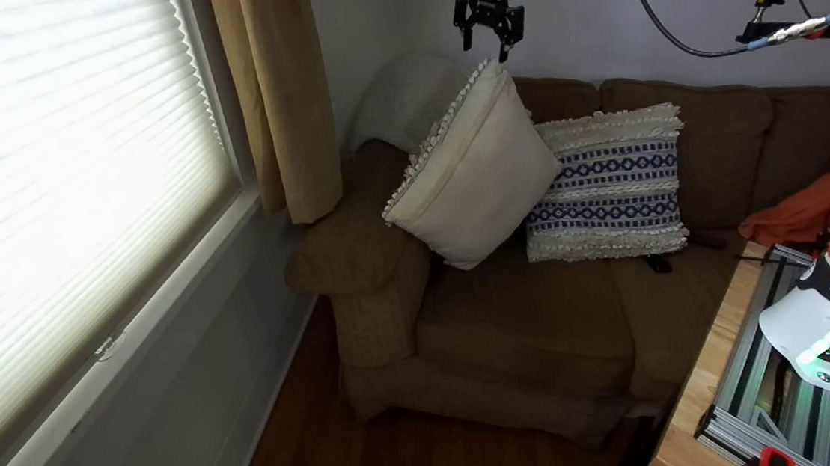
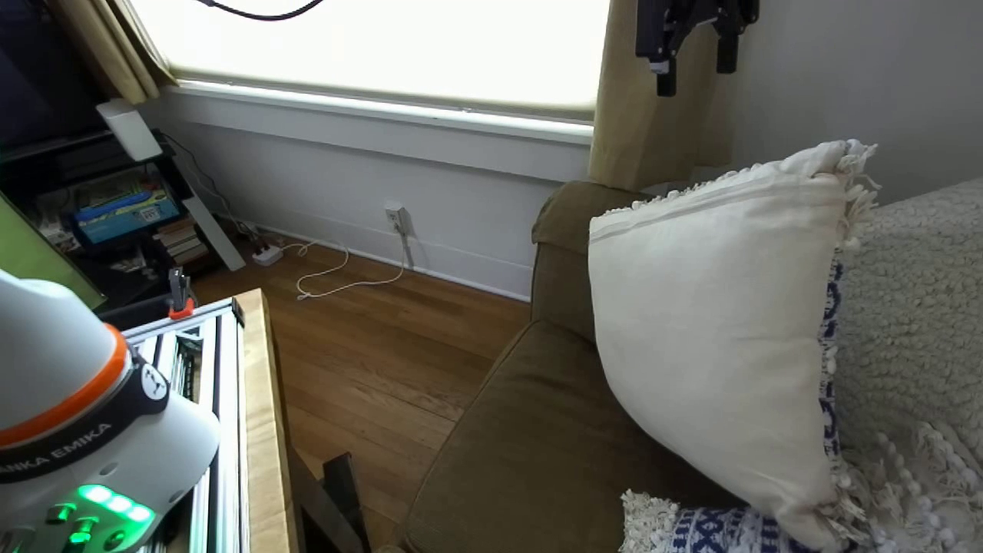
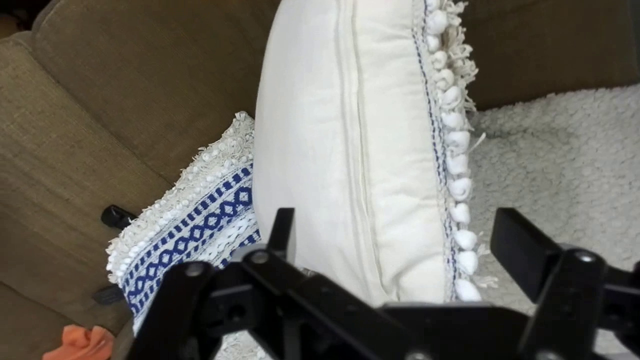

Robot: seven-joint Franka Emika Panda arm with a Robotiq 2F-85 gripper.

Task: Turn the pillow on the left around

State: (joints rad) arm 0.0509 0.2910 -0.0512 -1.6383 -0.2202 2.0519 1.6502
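Pillow [image 1: 481, 171], cream face showing, stands tilted below the pincer [image 1: 485, 49], one corner down on the sofa [image 1: 520, 314]. The pincer's fingers [image 2: 727, 55] are spread wide and hold nothing; an exterior view shows air between them and the pillow underneath. Whether cream is the side wanted out, or the turn has yet to be made, I cannot tell.

If a grasp comes next, the wrist view hints at the trouble. One finger hangs over the fleecy blanket [image 3: 555, 160], just past the fringe [image 3: 457, 165]; closing there could bunch blanket in with the pillow, or catch only the trim, which would probably slip under the weight. The other finger appears over the plump cream side, and a straight descent may push into the stuffing and shove the pillow rather than straddle it. Lower, off past that same finger, rests the patterned pillow [image 1: 606, 186]; a turning corner could sweep it aside. Balanced as it looks, even a nudge might topple the cream one; and if the turn is done, a low exit snagging the fringe would undo it.
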